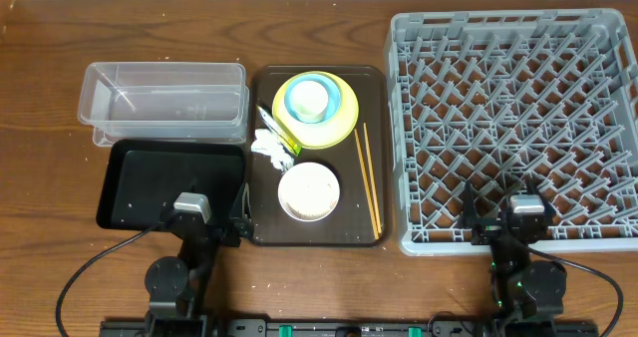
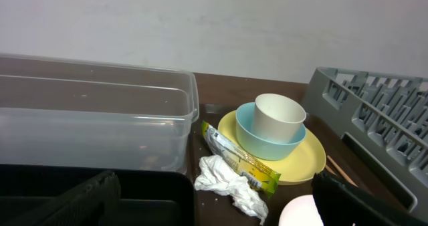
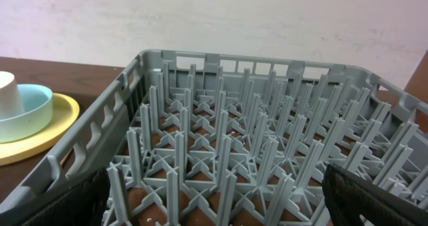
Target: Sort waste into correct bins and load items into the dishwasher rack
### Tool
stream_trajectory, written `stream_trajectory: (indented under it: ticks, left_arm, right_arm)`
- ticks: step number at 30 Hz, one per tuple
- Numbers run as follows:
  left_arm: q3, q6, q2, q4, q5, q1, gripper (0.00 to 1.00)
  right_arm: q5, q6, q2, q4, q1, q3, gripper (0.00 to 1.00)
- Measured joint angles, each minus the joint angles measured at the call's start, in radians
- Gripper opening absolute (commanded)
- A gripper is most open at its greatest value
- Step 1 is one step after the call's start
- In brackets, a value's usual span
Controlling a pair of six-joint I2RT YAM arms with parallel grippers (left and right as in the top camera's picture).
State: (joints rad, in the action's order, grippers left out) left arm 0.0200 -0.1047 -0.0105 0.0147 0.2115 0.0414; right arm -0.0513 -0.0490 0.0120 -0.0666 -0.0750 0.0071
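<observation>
On the brown serving tray [image 1: 261,227] a small white cup [image 1: 311,98] stands in the light blue bowl [image 1: 292,102] on the yellow plate [image 1: 339,128]. Beside them lie the snack wrapper [image 2: 241,160], the crumpled napkin [image 2: 231,186] and a few rice grains [image 2: 216,199]. The white bowl [image 1: 308,190] and the chopsticks [image 1: 369,177] lie nearer me. My left gripper [image 1: 204,215] hangs open over the black tray's [image 1: 150,177] near edge, holding nothing. My right gripper [image 1: 505,212] is open and empty over the grey dishwasher rack's [image 1: 518,128] near edge.
The clear plastic tub [image 1: 164,100] stands behind the black tray at the left. The rack's upright pegs [image 3: 221,152] fill the right wrist view. Bare wooden table [image 1: 50,207] shows along the left and far edges.
</observation>
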Motion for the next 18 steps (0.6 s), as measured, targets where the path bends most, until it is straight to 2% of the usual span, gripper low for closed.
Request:
stream_trajectory:
  ticks: [13, 18]
  left_arm:
    - [0.0, -0.001, 0.0, -0.008, 0.0, 0.0, 0.95]
    - [-0.001, -0.056, 0.0, -0.019, 0.007, 0.0, 0.95]
  right_arm:
    - [0.0, 0.0, 0.0, 0.0, 0.0, 0.0, 0.99]
    - [0.0, 0.0, 0.0, 0.0, 0.0, 0.0, 0.99]
